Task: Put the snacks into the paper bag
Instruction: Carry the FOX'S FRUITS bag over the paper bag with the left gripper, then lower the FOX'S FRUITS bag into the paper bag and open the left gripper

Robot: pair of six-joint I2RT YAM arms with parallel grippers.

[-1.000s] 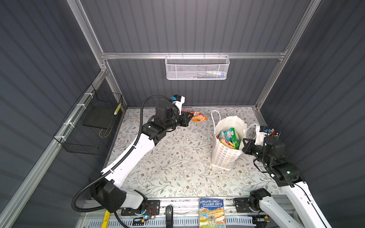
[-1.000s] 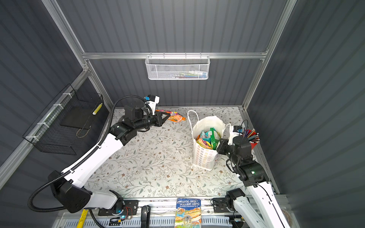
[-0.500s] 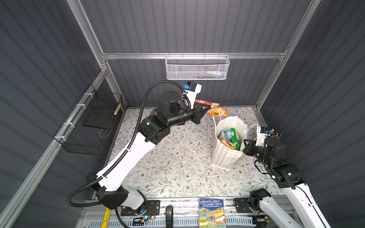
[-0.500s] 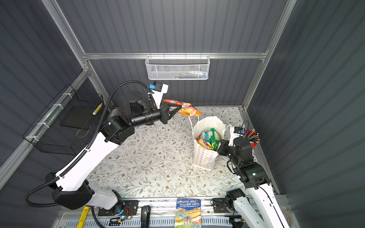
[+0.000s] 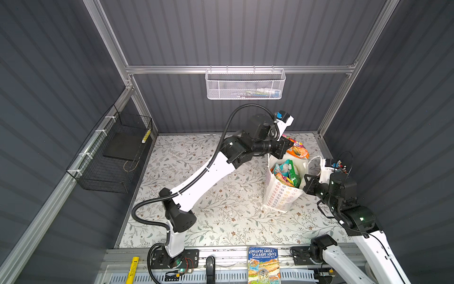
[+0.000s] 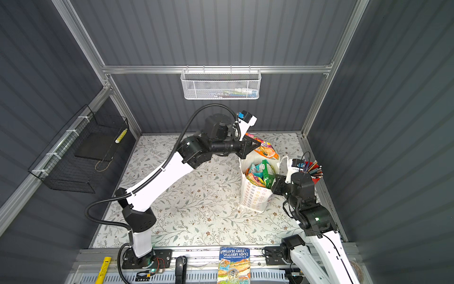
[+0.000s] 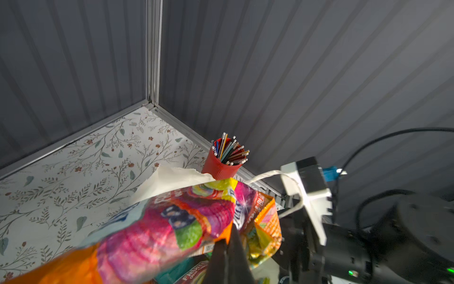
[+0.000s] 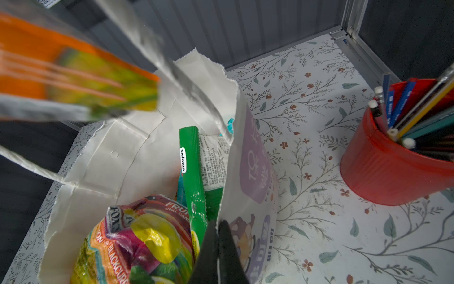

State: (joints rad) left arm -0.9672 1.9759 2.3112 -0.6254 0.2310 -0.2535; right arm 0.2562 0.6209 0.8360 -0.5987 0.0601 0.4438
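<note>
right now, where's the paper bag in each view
In a top view: paper bag right of centre, standing open.
In a top view: same place, right of centre.
Left wrist: only its white rim, behind the held snack.
Right wrist: open mouth filling the middle.
Shared landmark: red pencil cup beside it.

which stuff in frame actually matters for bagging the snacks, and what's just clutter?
Job:
- paper bag, rim pinched by the right claw
- orange-pink packet, held over the bag by the left claw
- packets already in the bag

Lying about:
- red pencil cup
- book
- white mesh basket
- black wire basket
</note>
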